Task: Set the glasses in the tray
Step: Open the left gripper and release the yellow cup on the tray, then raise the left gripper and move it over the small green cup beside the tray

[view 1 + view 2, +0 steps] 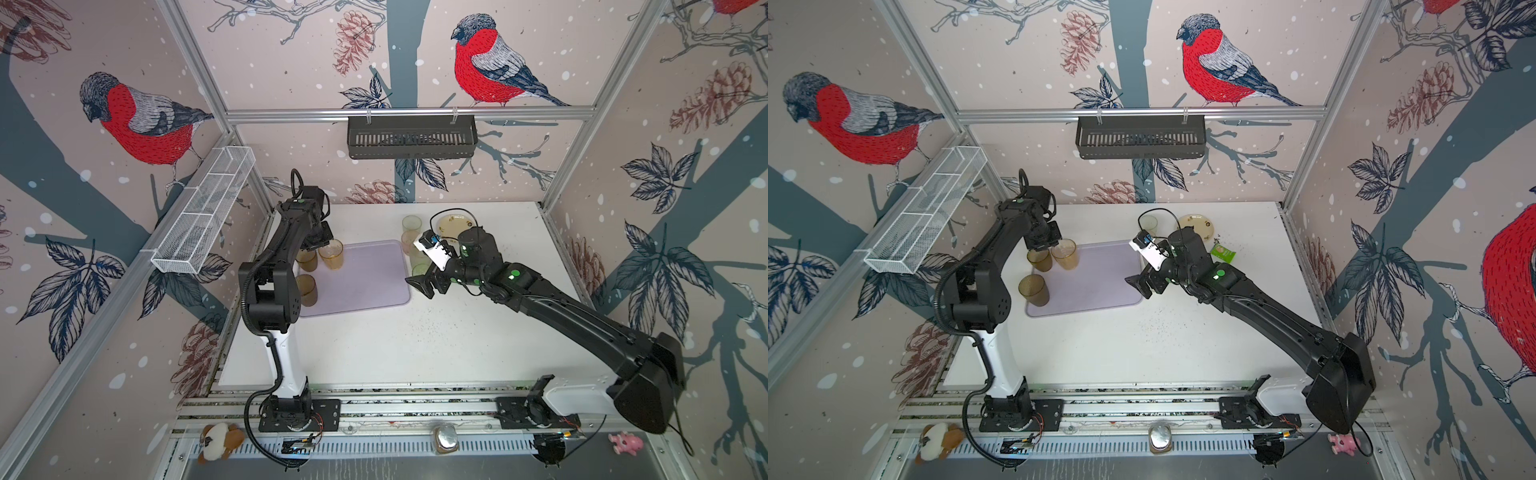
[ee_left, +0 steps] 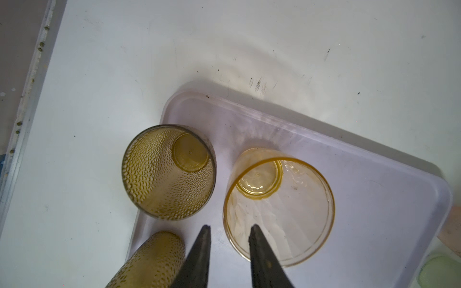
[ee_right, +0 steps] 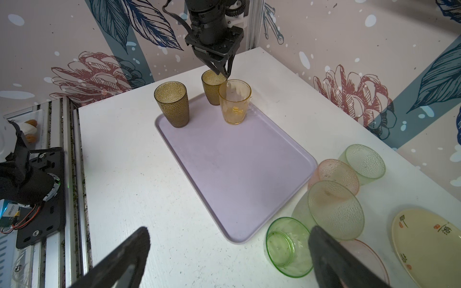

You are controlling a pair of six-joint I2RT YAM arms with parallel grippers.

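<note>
Straddling the amber glass's (image 2: 279, 212) rim, the jaws of the left gripper (image 2: 229, 239) were seen narrowly parted, not clamped. The glass was stood upright on the tray (image 2: 374, 199) beside two brown glasses (image 3: 172, 104). The jaws of the right gripper (image 3: 229, 249) were spread wide and empty over the tabletop (image 3: 149, 187), near the green glass (image 3: 287, 244).

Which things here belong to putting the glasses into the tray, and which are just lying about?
Job: tray, two brown glasses, amber glass, green glass, two pink glasses, two pale glasses.
Lying about: cream plate, black basket, white wire basket, green packet, plush toy, pink toy.
</note>
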